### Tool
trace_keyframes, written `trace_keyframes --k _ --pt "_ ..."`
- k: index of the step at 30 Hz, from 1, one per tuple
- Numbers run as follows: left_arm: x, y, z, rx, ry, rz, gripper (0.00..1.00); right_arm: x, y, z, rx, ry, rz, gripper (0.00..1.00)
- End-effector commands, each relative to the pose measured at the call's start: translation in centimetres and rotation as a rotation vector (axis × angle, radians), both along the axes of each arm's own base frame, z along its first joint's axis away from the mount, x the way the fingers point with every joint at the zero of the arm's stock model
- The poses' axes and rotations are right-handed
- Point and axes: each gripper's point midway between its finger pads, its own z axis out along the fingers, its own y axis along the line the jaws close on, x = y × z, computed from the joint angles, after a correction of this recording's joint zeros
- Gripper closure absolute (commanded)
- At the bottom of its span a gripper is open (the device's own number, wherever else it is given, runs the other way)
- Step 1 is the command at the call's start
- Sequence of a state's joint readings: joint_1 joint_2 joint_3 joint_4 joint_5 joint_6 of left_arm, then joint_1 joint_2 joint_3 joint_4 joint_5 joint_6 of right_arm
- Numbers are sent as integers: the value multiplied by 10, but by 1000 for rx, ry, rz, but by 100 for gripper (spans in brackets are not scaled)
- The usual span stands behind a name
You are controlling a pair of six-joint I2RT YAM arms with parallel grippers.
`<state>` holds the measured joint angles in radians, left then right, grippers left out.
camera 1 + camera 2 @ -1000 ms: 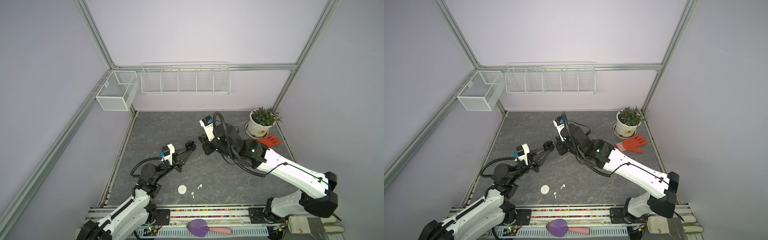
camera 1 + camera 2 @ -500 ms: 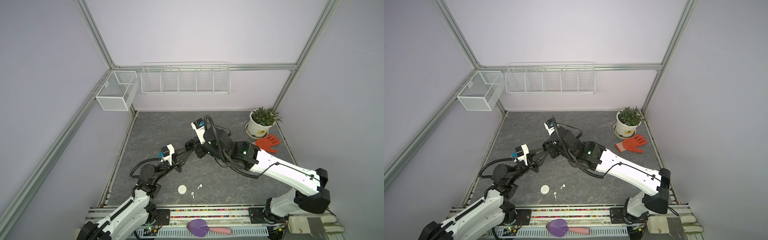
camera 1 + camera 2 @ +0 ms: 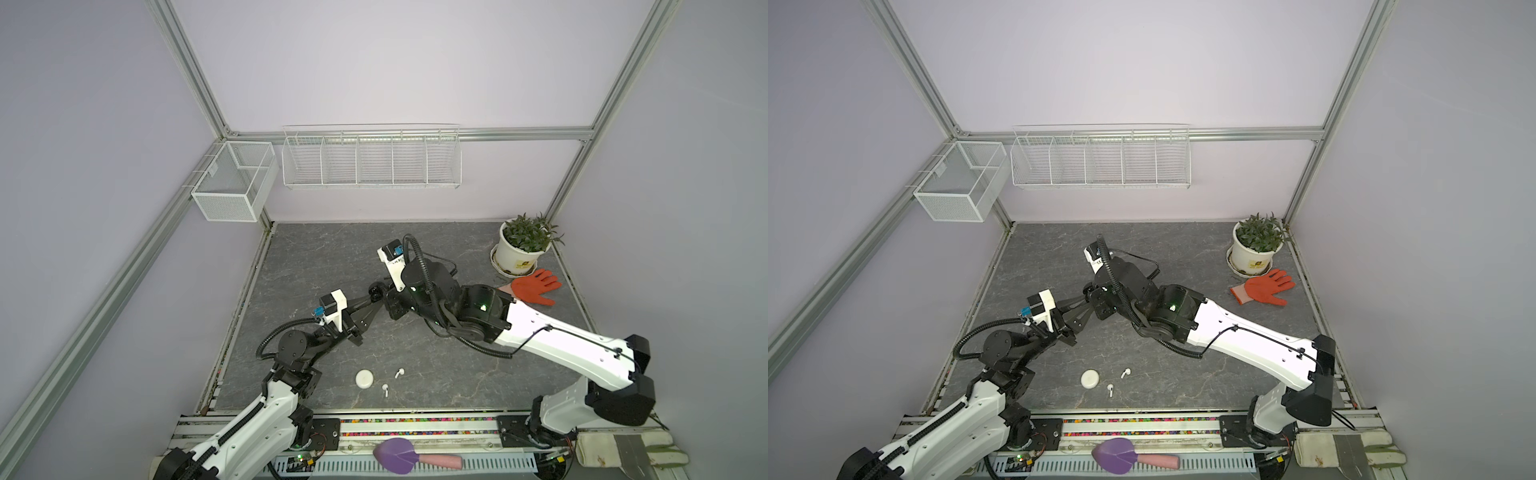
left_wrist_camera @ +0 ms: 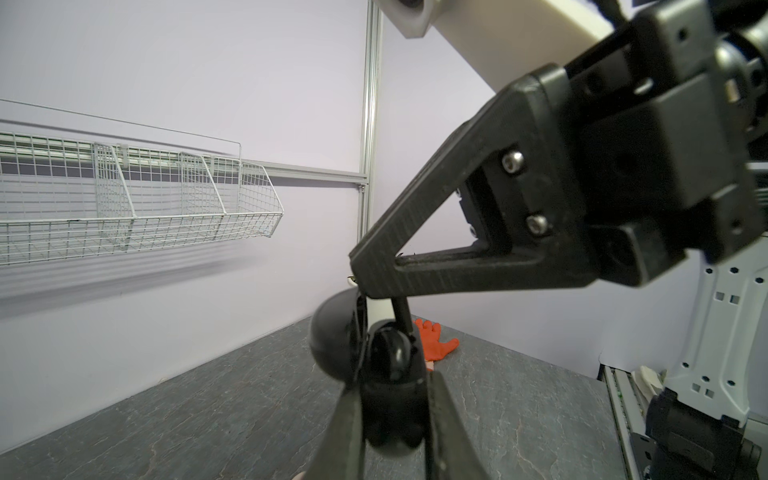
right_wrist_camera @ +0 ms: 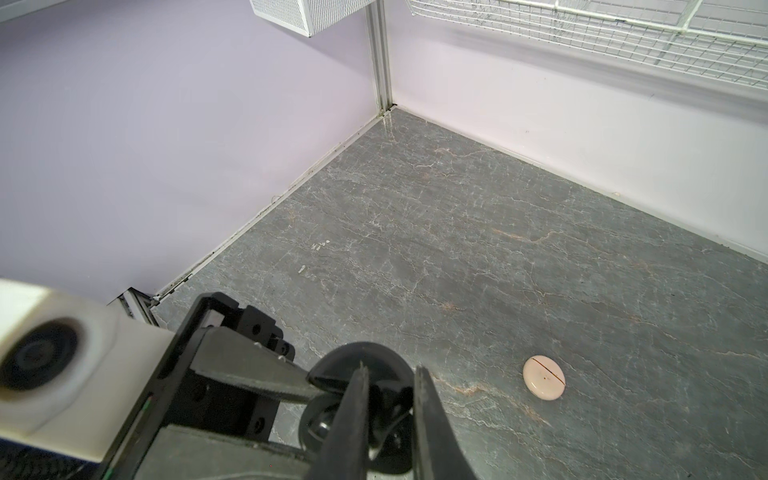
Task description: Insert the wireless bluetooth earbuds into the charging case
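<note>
- Two white earbuds (image 3: 400, 372) lie on the grey bench (image 3: 436, 386) near its front edge. They are close together but not touching, just beside a round white case (image 3: 365, 379).
- Both arms meet above the middle of the bench, their tips touching or nearly so in both top views.
- The left tool (image 4: 392, 415) is clamped on the black charging case (image 4: 390, 353) and holds it clear of the bench. The case's domed lid is swung open to one side.
- The right tool (image 5: 388, 403) is closed down to a narrow gap, its tips right at the open mouth of the case.
- That tool pinches a thin black stem, most likely the black earbud (image 4: 402, 313). Its head is hidden, and its lower end reaches into the case body.
- A pale pink case (image 5: 543, 377) lies closed on the bench in the right wrist view, well apart from both tools.
- An orange glove (image 3: 534, 286) rests just beside a potted plant (image 3: 525, 241) at the far right corner.
</note>
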<state>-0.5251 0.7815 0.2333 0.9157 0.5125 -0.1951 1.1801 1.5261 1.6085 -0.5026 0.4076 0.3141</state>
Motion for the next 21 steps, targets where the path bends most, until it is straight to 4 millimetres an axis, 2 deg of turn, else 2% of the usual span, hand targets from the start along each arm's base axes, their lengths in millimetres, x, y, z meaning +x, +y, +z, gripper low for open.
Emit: trace_keyframes --k 1,21 --pt "-4 2 4 -4 -40 10 100 1 7 11 40 -19 -13 87" --pt "-3 4 2 -4 -36 24 100 1 10 -2 38 0 -23 87"
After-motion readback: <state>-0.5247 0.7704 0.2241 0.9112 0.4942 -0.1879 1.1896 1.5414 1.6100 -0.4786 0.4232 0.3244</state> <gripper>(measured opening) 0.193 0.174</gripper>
